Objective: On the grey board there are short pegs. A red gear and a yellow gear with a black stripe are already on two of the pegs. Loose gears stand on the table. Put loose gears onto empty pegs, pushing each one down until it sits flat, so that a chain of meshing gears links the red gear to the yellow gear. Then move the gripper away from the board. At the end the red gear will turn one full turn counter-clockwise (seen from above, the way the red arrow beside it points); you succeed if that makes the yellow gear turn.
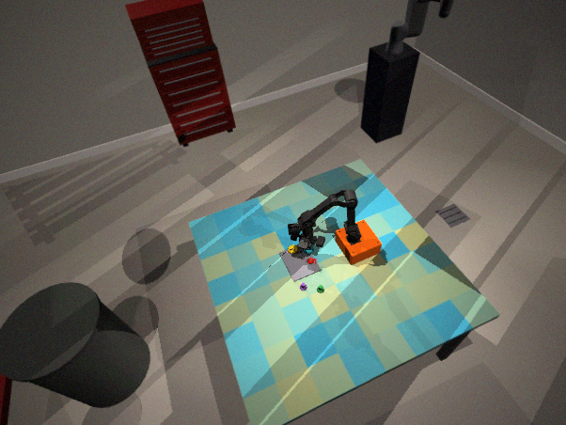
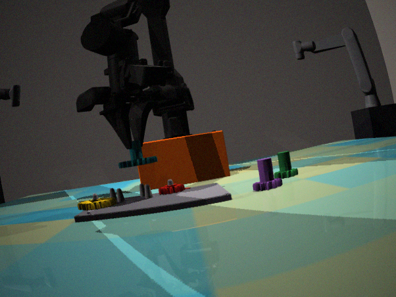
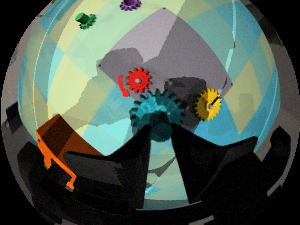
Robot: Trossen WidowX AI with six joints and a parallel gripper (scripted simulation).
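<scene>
Arm: black, jointed, raised from an orange base block and arched over; last section pointing down above the grey board.
Gripper: fingers down, closed on the upright hub of the teal gear.
Teal gear: teeth below the fingertips, disc roughly level, in the air above the pegs, on none of them.
Grey board: on the counter; red gear and yellow gear seated.
Bare pegs: four in the exterior view, in two close pairs between those gears.
Loose gears: purple gear and green gear, upright on the counter, beyond the board.
Cut off: arm top in the exterior view; purple gear at the wrist view's upper edge.
Hard to make out: pegs in the wrist view, amid shadow and behind the teal gear; teal gear in the top view, mostly covered by the gripper.
</scene>
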